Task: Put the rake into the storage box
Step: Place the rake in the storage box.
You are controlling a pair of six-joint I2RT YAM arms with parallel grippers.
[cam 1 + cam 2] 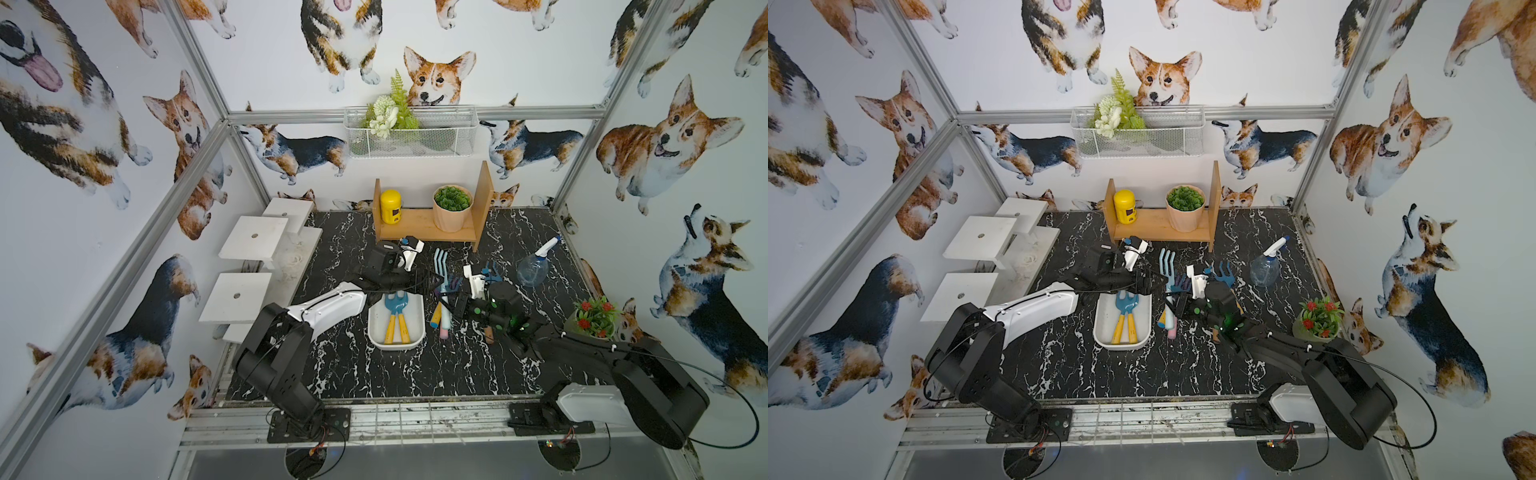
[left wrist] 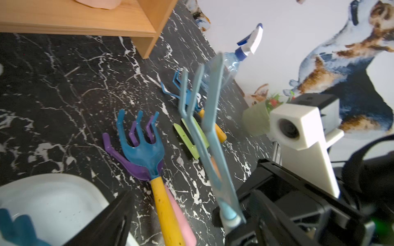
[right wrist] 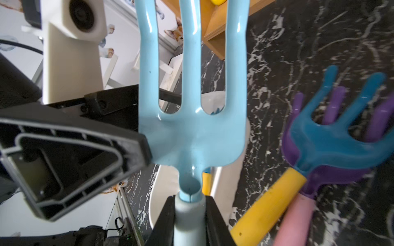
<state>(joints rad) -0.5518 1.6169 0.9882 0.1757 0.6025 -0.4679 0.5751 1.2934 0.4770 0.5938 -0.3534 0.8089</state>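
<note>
While the glossy pale-blue three-tined rake (image 3: 191, 136) sits clamped by its rounded handle in the right end effector (image 3: 189, 204), it hangs with tines up over the black marbled worktop (image 1: 374, 374), right of centre in both top views — not yet inside the shallow white smooth-walled plastic storage box (image 1: 395, 345), which holds two yellow-handled blue tools (image 1: 395, 307). Carrying it across and letting go are left. Wide and empty, the left end effector (image 1: 420, 284) stands close beside the rake's head.
</note>
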